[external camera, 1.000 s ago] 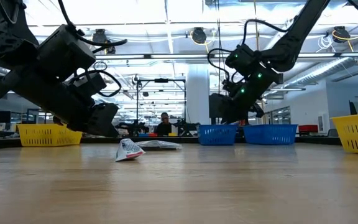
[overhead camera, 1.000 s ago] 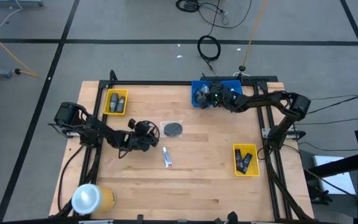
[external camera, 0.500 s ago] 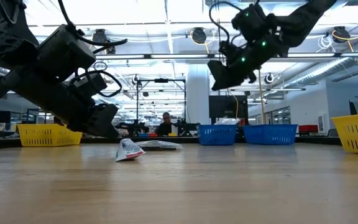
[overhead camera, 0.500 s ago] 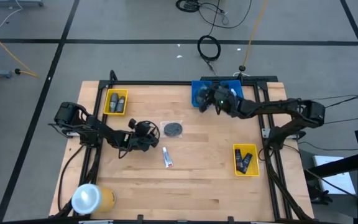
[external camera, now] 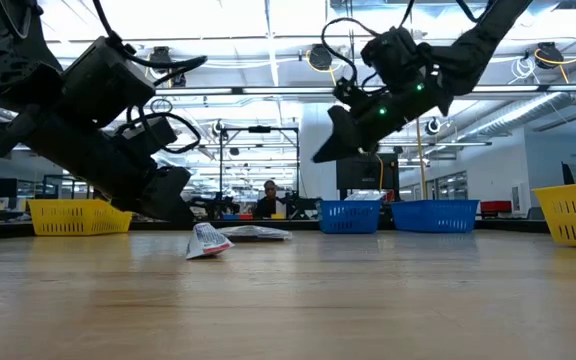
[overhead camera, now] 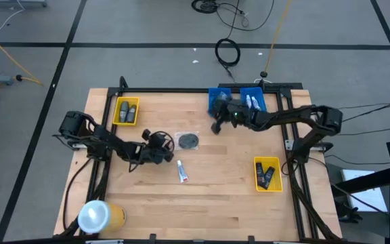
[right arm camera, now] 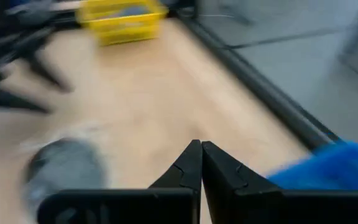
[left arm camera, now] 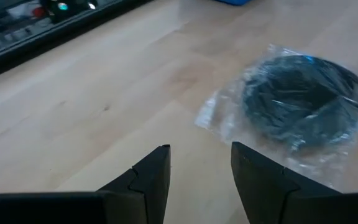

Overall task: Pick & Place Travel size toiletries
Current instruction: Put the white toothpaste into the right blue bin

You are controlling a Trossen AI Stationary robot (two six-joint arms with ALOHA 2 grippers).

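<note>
— Where was the left hand [overhead camera: 166,152]?

— Low over the counter [overhead camera: 222,190], just beside the grey disc in its clear bag [overhead camera: 189,140]. Its fingers [left arm camera: 148,177] stood a little apart with nothing between them, the bagged disc lying just ahead.

— And the right hand [overhead camera: 217,126]?

— Raised above the counter, near the blue bin [overhead camera: 215,99] at the far edge. Its fingers [right arm camera: 188,165] were pressed together, holding nothing.

— The other toiletries?

— A small white tube [overhead camera: 181,171] lay on the wood near the left hand. Dark mini bottles [overhead camera: 267,175] sat in the yellow bin [overhead camera: 258,173] on the right, more in the yellow bin [overhead camera: 118,112] at the far left.
</note>
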